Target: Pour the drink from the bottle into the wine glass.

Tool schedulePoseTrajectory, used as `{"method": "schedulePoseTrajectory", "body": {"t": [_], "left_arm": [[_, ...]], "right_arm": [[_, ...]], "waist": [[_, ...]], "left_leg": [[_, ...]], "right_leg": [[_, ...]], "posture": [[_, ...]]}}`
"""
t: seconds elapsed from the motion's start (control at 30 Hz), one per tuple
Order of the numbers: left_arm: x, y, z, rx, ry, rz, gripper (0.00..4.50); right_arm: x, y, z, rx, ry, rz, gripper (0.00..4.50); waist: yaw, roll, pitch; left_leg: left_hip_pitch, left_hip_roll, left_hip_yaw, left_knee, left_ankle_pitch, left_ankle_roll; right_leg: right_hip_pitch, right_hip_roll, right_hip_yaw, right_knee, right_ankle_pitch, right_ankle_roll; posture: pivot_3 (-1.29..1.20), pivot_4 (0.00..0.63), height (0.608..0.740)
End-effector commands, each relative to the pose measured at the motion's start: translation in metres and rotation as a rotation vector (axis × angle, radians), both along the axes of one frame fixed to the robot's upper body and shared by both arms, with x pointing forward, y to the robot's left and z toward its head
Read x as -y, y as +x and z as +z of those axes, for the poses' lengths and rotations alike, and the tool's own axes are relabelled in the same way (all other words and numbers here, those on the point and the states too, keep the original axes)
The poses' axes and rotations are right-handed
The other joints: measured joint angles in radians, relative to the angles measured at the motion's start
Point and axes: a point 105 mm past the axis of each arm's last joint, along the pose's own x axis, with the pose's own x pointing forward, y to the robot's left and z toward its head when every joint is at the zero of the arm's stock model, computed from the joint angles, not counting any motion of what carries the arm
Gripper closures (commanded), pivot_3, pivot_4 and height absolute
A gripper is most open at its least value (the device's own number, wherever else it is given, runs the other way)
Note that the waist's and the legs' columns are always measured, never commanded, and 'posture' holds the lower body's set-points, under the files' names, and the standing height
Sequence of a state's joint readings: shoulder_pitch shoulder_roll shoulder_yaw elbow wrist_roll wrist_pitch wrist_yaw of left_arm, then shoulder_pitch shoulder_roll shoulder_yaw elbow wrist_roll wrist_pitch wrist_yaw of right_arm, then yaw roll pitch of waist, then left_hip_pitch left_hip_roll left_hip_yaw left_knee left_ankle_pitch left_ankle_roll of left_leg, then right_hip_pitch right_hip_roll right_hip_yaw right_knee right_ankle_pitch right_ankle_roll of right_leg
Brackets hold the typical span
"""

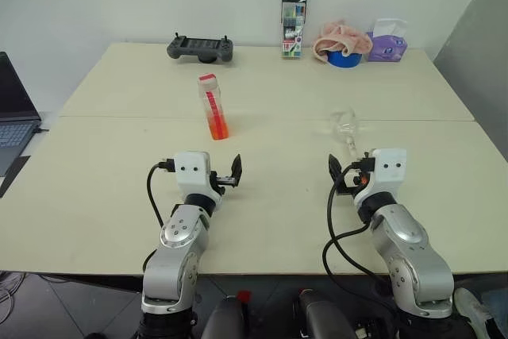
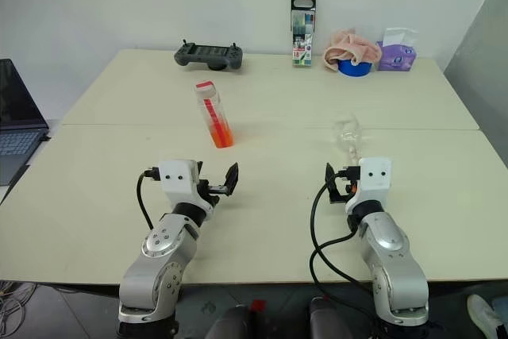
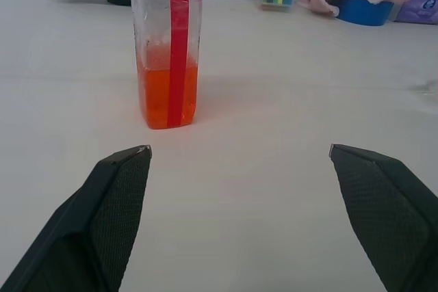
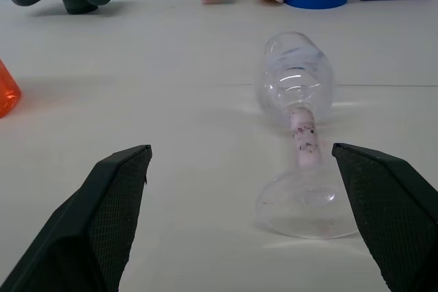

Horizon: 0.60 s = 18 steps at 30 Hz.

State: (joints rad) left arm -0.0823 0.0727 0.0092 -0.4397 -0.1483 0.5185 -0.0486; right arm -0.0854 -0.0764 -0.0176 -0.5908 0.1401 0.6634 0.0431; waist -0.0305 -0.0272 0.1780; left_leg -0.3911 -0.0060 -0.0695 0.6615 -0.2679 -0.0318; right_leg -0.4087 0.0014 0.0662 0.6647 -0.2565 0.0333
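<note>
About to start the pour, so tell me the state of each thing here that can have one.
Bottle: upright, capped, drink in its lower part.
Wine glass: lying on its side, empty.
Left gripper: open, holding nothing.
Right gripper: open, holding nothing.
Laptop: open.

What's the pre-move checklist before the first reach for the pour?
1. Left gripper open, empty: ok.
2. Right gripper open, empty: ok.
3. Bottle upright on the table, ahead of left gripper: ok.
4. Drink present, fills lower part of bottle: ok.
5. Cap off for pouring: not ok, still on.
6. Wine glass upright: not ok, lies on its side ahead of right gripper, foot toward it.
</note>
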Motion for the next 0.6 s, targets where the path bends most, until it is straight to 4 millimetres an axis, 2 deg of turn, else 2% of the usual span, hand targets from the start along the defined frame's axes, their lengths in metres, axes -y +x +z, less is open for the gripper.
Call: {"method": "schedulePoseTrajectory", "body": {"t": [0.03,0.17,0.3,0.37,0.47,0.6], "left_arm": [[-0.004,-0.003,0.015,0.066,0.009,0.022,0.02],[-0.008,-0.001,0.015,0.064,0.012,0.054,0.02],[-0.004,0.003,0.018,0.085,0.093,0.059,0.02],[-0.004,0.005,0.019,0.091,0.097,0.075,0.02],[-0.008,0.016,0.023,0.092,0.042,0.126,0.02],[-0.006,0.035,0.035,0.123,0.011,0.167,0.02]], "right_arm": [[-0.002,-0.005,0.013,0.054,0.002,0.018,0.0],[-0.012,-0.006,0.015,0.059,0.013,0.084,0.0],[-0.061,-0.021,0.02,0.059,-0.028,0.41,0.0],[-0.071,-0.025,0.021,0.055,-0.052,0.491,0.0],[-0.083,-0.025,0.026,0.065,-0.103,0.583,0.0],[-0.084,-0.011,0.033,0.087,-0.13,0.581,0.0]], "waist": [[0.0,0.0,0.0],[0.0,0.0,0.0],[-0.001,0.0,0.0],[0.0,0.0,0.0],[0.001,0.0,0.0],[0.002,-0.001,0.0]], "left_leg": [[0.0,0.0,0.0,0.0,0.0,0.0],[0.0,0.0,0.0,0.0,0.0,0.0],[0.0,0.0,0.0,0.0,0.0,0.0],[0.0,0.0,0.0,0.0,0.0,0.0],[0.0,0.0,-0.003,0.001,0.0,0.0],[0.0,-0.001,-0.004,0.001,0.0,0.0]], "right_leg": [[0.0,0.0,0.0,0.0,0.0,0.0],[0.0,0.0,0.0,0.0,0.0,0.0],[0.0,0.0,0.0,0.0,0.0,0.0],[0.0,0.0,-0.001,0.0,0.0,0.0],[0.002,0.0,-0.003,-0.001,0.0,0.0],[0.003,0.0,-0.005,-0.001,0.0,0.0]], "posture": [[0.0,0.15,0.74],[0.0,0.15,0.74],[0.0,0.15,0.74],[0.0,0.15,0.74],[0.0,0.15,0.74],[0.0,0.15,0.74]]}}
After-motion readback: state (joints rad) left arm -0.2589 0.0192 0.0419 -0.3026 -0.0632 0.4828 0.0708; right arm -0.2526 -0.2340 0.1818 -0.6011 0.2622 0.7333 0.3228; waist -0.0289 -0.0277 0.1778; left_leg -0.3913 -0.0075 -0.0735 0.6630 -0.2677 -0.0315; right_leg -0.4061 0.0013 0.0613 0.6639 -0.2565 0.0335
